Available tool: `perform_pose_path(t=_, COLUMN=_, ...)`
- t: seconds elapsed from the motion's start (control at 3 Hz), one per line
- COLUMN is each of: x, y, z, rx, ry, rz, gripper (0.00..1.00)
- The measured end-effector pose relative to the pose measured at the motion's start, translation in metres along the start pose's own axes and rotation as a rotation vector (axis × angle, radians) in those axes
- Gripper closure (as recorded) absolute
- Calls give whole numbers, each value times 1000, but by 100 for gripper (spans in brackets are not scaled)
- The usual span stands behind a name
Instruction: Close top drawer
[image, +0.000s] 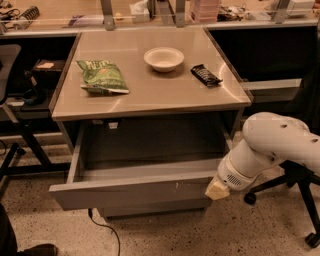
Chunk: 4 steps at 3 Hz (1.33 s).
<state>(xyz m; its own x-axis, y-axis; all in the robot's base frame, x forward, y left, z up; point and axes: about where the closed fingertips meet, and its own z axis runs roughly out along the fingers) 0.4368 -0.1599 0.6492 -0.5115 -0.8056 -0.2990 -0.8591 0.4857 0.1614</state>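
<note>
The top drawer (130, 192) is a wide grey drawer pulled out from under the desk, its inside bare. Its flat front panel has small pale scuff marks near the right end. My white arm comes in from the right. My gripper (217, 190) is at the right end of the drawer front, with its pale tip against or just beside the panel's corner.
The desk top (150, 92) holds a green chip bag (102, 77), a white bowl (163, 58) and a dark snack bar (206, 75). An office chair base (292, 187) stands at the right, a black chair (10, 100) at the left. A cable (107, 230) lies on the floor.
</note>
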Motion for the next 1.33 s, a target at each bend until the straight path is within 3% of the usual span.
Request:
perform_pose_path(t=1.0, x=0, y=0, z=0, rx=0, ry=0, rz=0, gripper=12)
perform_pose_path(t=1.33, x=0, y=0, z=0, rx=0, ry=0, rz=0, gripper=0)
